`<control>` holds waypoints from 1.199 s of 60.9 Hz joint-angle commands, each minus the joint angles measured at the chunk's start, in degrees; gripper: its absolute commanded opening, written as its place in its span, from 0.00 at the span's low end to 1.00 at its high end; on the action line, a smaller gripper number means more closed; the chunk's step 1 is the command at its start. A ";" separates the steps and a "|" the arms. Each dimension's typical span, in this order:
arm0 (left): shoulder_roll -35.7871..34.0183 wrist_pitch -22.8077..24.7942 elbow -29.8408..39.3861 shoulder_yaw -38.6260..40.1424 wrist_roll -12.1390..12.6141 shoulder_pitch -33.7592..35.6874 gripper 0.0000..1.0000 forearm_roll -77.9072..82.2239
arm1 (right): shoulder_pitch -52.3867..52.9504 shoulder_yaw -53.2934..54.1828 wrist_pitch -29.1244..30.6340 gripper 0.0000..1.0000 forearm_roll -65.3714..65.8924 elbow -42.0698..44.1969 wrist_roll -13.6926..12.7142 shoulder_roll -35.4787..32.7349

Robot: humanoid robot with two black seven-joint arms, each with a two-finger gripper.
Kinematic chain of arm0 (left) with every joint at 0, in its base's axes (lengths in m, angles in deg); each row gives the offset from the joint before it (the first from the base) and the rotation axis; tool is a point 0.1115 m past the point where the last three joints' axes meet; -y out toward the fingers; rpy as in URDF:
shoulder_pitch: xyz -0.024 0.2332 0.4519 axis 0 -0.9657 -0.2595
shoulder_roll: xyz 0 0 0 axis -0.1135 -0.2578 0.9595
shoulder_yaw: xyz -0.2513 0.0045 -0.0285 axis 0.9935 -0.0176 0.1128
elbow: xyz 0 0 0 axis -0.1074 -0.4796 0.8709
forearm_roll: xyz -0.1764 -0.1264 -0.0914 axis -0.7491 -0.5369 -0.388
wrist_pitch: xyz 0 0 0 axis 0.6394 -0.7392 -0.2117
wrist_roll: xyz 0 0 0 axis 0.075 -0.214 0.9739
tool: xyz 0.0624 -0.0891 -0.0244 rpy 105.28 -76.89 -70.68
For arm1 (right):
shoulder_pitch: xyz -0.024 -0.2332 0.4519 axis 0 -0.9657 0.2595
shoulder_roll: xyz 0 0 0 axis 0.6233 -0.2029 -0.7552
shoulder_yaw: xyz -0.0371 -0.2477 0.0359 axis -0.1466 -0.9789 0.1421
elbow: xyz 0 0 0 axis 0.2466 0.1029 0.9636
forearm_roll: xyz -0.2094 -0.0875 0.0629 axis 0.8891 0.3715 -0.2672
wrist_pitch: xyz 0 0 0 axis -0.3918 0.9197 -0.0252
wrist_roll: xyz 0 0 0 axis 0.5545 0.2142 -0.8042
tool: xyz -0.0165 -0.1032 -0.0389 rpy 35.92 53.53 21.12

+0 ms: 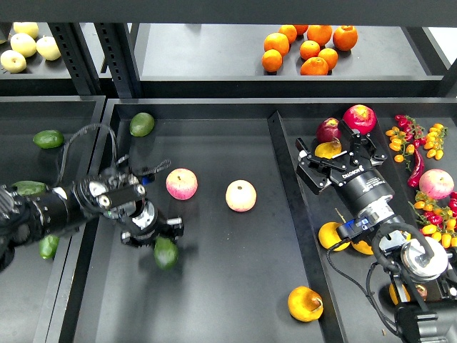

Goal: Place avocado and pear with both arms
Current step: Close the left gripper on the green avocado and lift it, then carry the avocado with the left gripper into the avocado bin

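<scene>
My left gripper [158, 239] hangs low over the middle tray [214, 286], shut on the dark green avocado [166, 253], which sticks out below its fingertips. My right gripper [330, 153] is over the right bin [300, 214], its fingers wide open above a yellow pear [328, 148], next to two red apples [359, 118]. Another yellow-orange pear with a reddish blush [305, 304] lies at the front right of the middle tray.
Two pink-yellow apples [182, 184] [240, 196] lie in the middle tray, with a lighter green avocado [141, 123] at its back left. More avocados [48, 138] lie in the left bin. Chillies and small tomatoes [414, 146] fill the right bin's right side. Oranges [308, 48] sit on the shelf behind.
</scene>
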 commanded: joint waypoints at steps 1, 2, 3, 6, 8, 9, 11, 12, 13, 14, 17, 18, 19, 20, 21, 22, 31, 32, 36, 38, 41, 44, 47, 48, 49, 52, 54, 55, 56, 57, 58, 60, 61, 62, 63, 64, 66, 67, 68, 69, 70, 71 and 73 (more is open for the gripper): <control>-1.68 -0.01 1.13 -0.24 -0.01 2.10 0.05 -1.27 | -0.15 -0.02 0.04 1.00 0.00 0.10 0.00 0.00; -1.77 -0.01 1.22 -0.24 -0.01 2.37 0.05 -1.36 | -0.23 -0.02 0.04 1.00 0.00 0.02 0.00 0.00; -1.86 -0.01 1.22 -0.24 -0.01 2.55 0.05 -1.36 | -0.24 -0.02 0.04 1.00 0.00 0.01 -0.09 0.00; -2.74 -0.01 1.57 -0.24 -0.01 3.86 0.05 -2.15 | -0.32 -0.02 0.13 1.00 0.00 0.01 0.00 0.00; -4.50 -0.01 1.57 -0.24 -0.01 5.62 0.05 -3.99 | -0.32 -0.02 0.13 1.00 0.00 0.01 0.00 0.00; -4.67 -0.01 1.57 -0.24 -0.01 5.80 0.05 -4.17 | -0.32 -0.02 0.13 1.00 0.00 0.01 0.00 0.00; -5.64 -0.01 1.57 -0.24 -0.01 6.59 0.05 -5.22 | -0.32 -0.02 0.22 1.00 0.00 0.01 0.00 0.00; -6.25 -0.01 1.48 -0.24 -0.01 6.94 0.05 -6.01 | -0.32 -0.02 0.22 1.00 0.00 0.01 0.00 0.00; -6.61 -0.01 1.48 -0.24 -0.01 7.12 0.05 -6.37 | -0.32 -0.02 0.22 1.00 0.00 0.01 0.00 0.00; -6.96 -0.01 1.48 -0.24 -0.01 7.21 0.05 -6.72 | -0.32 -0.02 0.22 1.00 0.00 0.01 0.00 0.00; -8.36 -0.01 1.39 -0.24 -0.01 8.17 0.06 -8.38 | -0.32 -0.02 0.22 1.00 0.00 0.01 0.00 0.00; -8.63 -0.01 1.39 -0.24 -0.01 8.35 0.06 -8.65 | -0.32 -0.02 0.22 1.00 0.00 0.01 0.00 0.00; -9.07 -0.01 1.39 -0.24 -0.01 8.70 0.06 -9.18 | -0.41 0.07 0.22 1.00 0.00 0.01 -0.09 0.00; -9.24 -0.01 1.39 -0.24 -0.01 8.96 0.06 -9.36 | -0.41 -0.02 0.22 1.00 0.00 0.10 0.00 0.00; -9.42 -0.01 1.39 -0.24 -0.01 9.05 0.06 -9.53 | -0.41 -0.02 0.22 1.00 0.00 0.02 0.00 0.00; -9.77 -0.01 1.39 -0.24 -0.01 9.31 0.06 -10.05 | -0.41 -0.02 0.22 1.00 0.00 0.01 -0.09 0.00; -14.08 -0.01 1.39 0.11 -0.01 10.28 0.07 -11.73 | -1.03 -0.02 0.30 1.00 0.00 0.01 -0.09 0.00; -14.95 -0.01 1.39 0.20 -0.01 10.28 0.07 -11.90 | -1.11 -0.02 0.30 1.00 0.00 0.01 -0.09 0.00; -17.50 -0.01 1.39 0.29 -0.01 10.37 0.07 -12.35 | -1.11 -0.11 0.30 1.00 0.00 0.01 -0.09 0.00; -18.73 -0.01 1.39 0.29 -0.01 10.46 0.07 -12.35 | -1.11 -0.11 0.30 1.00 0.00 0.10 -0.09 0.00; -21.01 -0.01 1.39 0.29 -0.01 10.37 0.07 -12.35 | -1.11 -0.11 0.30 1.00 0.00 0.10 -0.09 0.00; -22.95 -0.01 1.39 0.46 -0.01 10.37 0.07 -12.43 | -1.11 -0.20 0.30 1.00 0.00 0.10 -0.09 0.00; -25.59 -0.01 1.39 0.47 -0.01 10.20 0.07 -12.35 | -1.11 -0.28 0.30 1.00 0.00 0.10 -0.09 0.00; -26.03 -0.01 1.31 0.47 -0.01 10.11 0.07 -12.35 | -1.11 -0.28 0.30 1.00 0.00 0.10 -0.09 0.00; -27.08 -0.01 1.31 0.47 -0.01 10.02 0.07 -12.35 | -1.11 -0.28 0.30 1.00 0.00 0.10 -0.09 0.00; -28.84 -0.01 1.31 0.64 -0.01 9.76 0.07 -12.43 | -1.11 -0.28 0.30 1.00 0.00 0.10 -0.09 0.00; -30.69 -0.01 1.22 0.64 -0.01 9.58 0.07 -12.43 | -1.11 -0.20 0.30 1.00 0.00 0.10 -0.09 0.00; -31.21 -0.01 1.22 0.73 -0.01 9.58 0.07 -12.43 | -1.11 -0.20 0.30 1.00 0.00 0.10 -0.09 0.00; -34.09 -0.01 1.39 0.73 -0.01 8.97 0.08 -12.52 | -1.11 -0.20 0.30 1.00 0.00 0.19 -0.09 0.00; -34.90 -0.01 1.39 0.82 -0.01 8.70 0.08 -12.61 | -1.11 -0.20 0.30 1.00 0.00 0.19 -0.09 0.00; -35.34 -0.01 1.39 0.90 -0.01 8.44 0.08 -12.61 | -1.20 -0.20 0.30 1.00 0.00 0.19 -0.09 0.00; -36.40 -0.01 1.39 1.43 -0.01 7.83 0.08 -12.61 | -1.20 -0.20 0.30 1.00 0.00 0.19 -0.09 0.00; -36.58 -0.01 1.48 1.61 -0.01 7.65 0.08 -12.61 | -1.20 -0.20 0.30 1.00 0.00 0.19 -0.09 0.00; -37.01 -0.01 1.48 2.13 -0.01 7.21 0.08 -12.61 | -1.20 -0.20 0.30 1.00 0.00 0.19 -0.09 0.00; -37.19 -0.01 1.48 2.40 -0.01 6.86 0.08 -12.61 | -1.20 -0.20 0.30 1.00 0.00 0.19 -0.09 0.00; -37.54 -0.01 1.39 3.01 -0.01 6.25 0.08 -12.52 | -1.20 -0.20 0.30 1.00 0.00 0.19 -0.09 0.00; -37.90 -0.01 1.31 3.97 -0.01 5.11 0.08 -12.52 | -1.29 -0.20 0.30 1.00 0.00 0.19 -0.09 0.00; -37.98 -0.01 1.22 4.33 -0.01 4.58 0.08 -12.52 | -1.29 -0.20 0.30 1.00 0.00 0.19 -0.09 0.00; -38.07 -0.01 1.13 4.85 -0.01 3.87 0.08 -12.52 | -1.29 -0.20 0.30 1.00 0.00 0.19 -0.09 0.00; -38.16 -0.01 1.13 5.21 -0.01 3.52 0.08 -12.52 | -1.38 -0.20 0.30 1.00 0.00 0.19 -0.09 0.00; -38.16 -0.01 0.96 5.82 -0.01 2.73 0.08 -12.52 | -1.55 -0.20 0.30 1.00 0.00 0.19 -0.09 0.00; -38.16 -0.01 0.78 6.26 -0.01 2.29 0.08 -12.52 | -1.64 -0.28 0.30 1.00 0.00 0.19 -0.09 0.00; -38.16 -0.01 0.60 7.23 -0.01 1.23 0.08 -12.43 | -1.73 -0.37 0.30 1.00 0.00 0.19 -0.09 0.00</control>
